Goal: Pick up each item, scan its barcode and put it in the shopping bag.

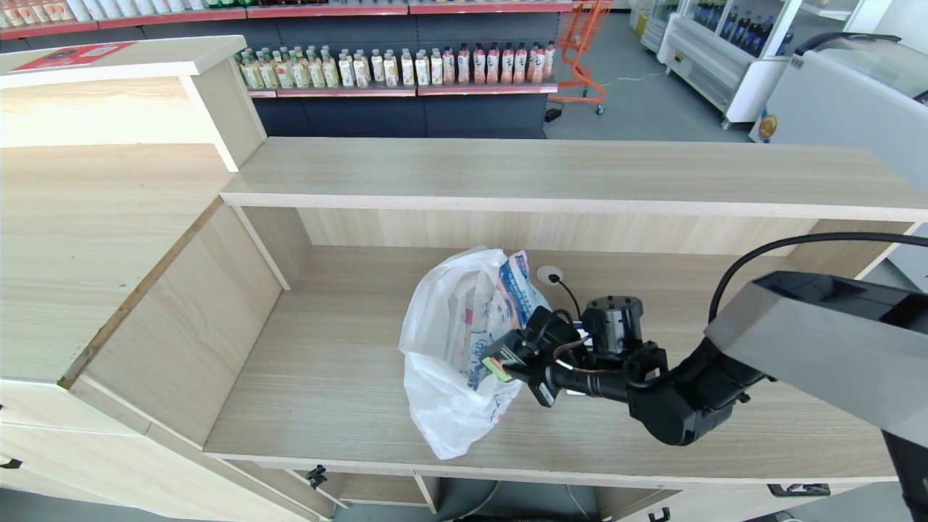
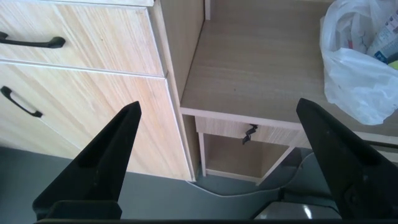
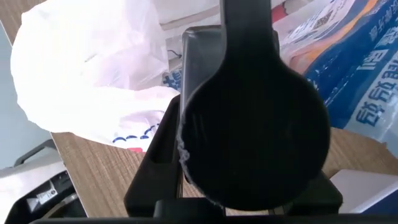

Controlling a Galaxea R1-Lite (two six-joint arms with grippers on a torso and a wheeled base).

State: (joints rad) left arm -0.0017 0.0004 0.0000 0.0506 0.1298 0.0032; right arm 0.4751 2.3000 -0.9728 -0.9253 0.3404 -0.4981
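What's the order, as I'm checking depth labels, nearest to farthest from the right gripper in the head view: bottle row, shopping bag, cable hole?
1. shopping bag, just beside the right gripper, on the desk.
2. cable hole, farther back on the desk.
3. bottle row, far behind on the store shelf.

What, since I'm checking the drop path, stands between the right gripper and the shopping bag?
Nothing visible does. The right gripper is at the shopping bag's right edge on the counter, near the blue-printed packet inside it. The black cylinder stands beside the arm, off that path.
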